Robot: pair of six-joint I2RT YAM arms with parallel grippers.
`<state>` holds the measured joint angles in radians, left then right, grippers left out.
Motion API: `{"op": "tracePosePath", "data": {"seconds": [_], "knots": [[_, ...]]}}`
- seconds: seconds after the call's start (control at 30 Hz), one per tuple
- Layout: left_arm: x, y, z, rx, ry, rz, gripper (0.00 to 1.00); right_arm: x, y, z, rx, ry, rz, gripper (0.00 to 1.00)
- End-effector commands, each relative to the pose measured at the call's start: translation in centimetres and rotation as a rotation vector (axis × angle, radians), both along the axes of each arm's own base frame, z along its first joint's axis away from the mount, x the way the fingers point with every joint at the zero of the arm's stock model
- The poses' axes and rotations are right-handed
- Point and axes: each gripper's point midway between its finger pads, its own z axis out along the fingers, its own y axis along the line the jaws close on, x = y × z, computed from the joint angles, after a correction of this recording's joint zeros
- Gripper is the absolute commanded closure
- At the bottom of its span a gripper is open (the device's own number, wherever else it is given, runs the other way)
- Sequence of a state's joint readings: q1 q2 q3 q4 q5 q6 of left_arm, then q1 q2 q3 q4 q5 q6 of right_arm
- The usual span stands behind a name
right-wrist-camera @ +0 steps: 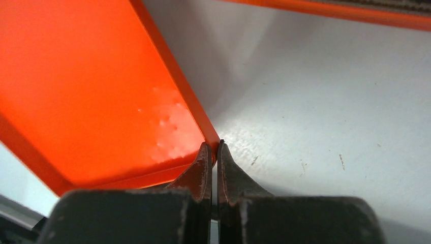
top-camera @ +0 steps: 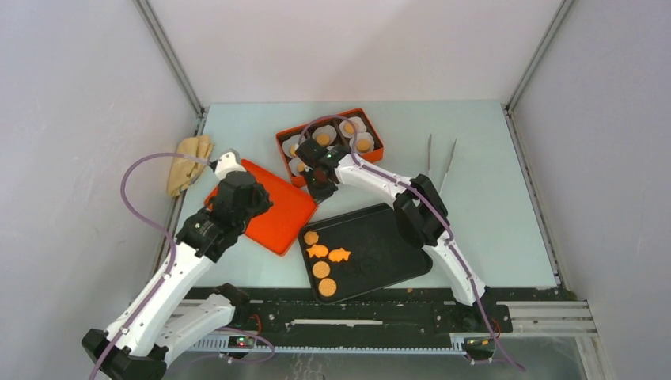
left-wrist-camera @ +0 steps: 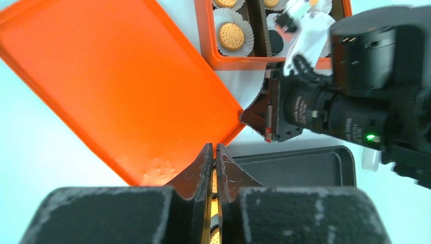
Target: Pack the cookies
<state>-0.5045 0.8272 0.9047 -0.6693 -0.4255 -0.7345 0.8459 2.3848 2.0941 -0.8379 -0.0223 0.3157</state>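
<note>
Left jaws stood closed in the air, well above the orange lid; right jaws were pinched shut on its corner. Five cookies lay on the black tray. Recommended: lift level, both sides together.

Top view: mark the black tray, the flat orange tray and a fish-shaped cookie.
black tray (top-camera: pixel 373 248): top view, bare floor near its middle.
flat orange tray (top-camera: pixel 289 214): top view, bare floor near its right corner.
fish-shaped cookie (top-camera: pixel 317 251): top view, body of the left fish.
</note>
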Motion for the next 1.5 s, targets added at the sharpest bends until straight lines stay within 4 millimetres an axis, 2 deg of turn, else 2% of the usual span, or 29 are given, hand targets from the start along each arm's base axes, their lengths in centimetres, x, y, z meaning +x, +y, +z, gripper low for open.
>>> {"op": "tracePosePath", "data": {"seconds": [0.0,0.07,0.2,0.37,0.47,0.53,0.73,0.8,0.9,1.1,1.2,1.3,1.4,1.47], "knots": [[-0.8,0.9,-1.8,0.013,0.034,0.038,0.88,0.4,3.5,9.3,0.184,-0.103,0.045,1.0],[-1.1,1.0,-2.5,0.012,0.054,0.043,0.8,0.5,3.5,10.7,0.199,-0.115,0.044,1.0],[-1.4,0.3,-3.4,-0.005,0.077,0.01,0.73,1.4,3.3,13.4,0.24,-0.152,0.036,1.0],[-1.9,-0.7,-4.6,-0.043,0.083,-0.045,0.67,3.2,0.5,15.6,0.25,-0.165,-0.026,1.0],[-2.4,-1.8,-5.4,-0.094,0.089,-0.094,0.57,4.3,-2.1,15.4,0.225,-0.166,-0.063,1.0],[-2.8,-2.8,-6.2,-0.14,0.108,-0.128,0.54,4.9,-3.6,15.3,0.219,-0.164,-0.085,1.0],[-3.2,-5.0,-10.0,-0.287,0.154,-0.143,0.51,6.0,-6.3,15.6,0.253,-0.122,-0.128,1.0],[-2.6,-5.4,-9.9,-0.326,0.115,-0.133,0.44,5.8,-6.8,15.7,0.251,-0.116,-0.126,1.0],[-1.3,-5.3,-9.8,-0.346,0.05,-0.106,0.28,4.7,-7.3,15.5,0.255,-0.081,-0.121,1.0],[1.0,-4.7,-9.1,-0.344,-0.069,-0.044,0.26,2.7,-8.6,13.9,0.266,-0.016,-0.142,1.0],[1.3,-4.5,-8.4,-0.357,-0.122,-0.039,0.26,2.2,-9.0,13.1,0.251,0.007,-0.149,1.0],[0.9,-3.5,-9.8,-0.376,-0.115,0.021,0.25,2.2,-8.8,13.2,0.274,0.026,-0.151,1.0],[-0.3,-3.3,-12.8,-0.402,-0.052,0.045,0.25,2.3,-9.1,13.5,0.275,0.026,-0.154,1.0],[-0.8,-3.0,-13.9,-0.409,-0.034,0.064,0.25,2.3,-9.1,13.7,0.285,0.039,-0.151,1.0]]}}
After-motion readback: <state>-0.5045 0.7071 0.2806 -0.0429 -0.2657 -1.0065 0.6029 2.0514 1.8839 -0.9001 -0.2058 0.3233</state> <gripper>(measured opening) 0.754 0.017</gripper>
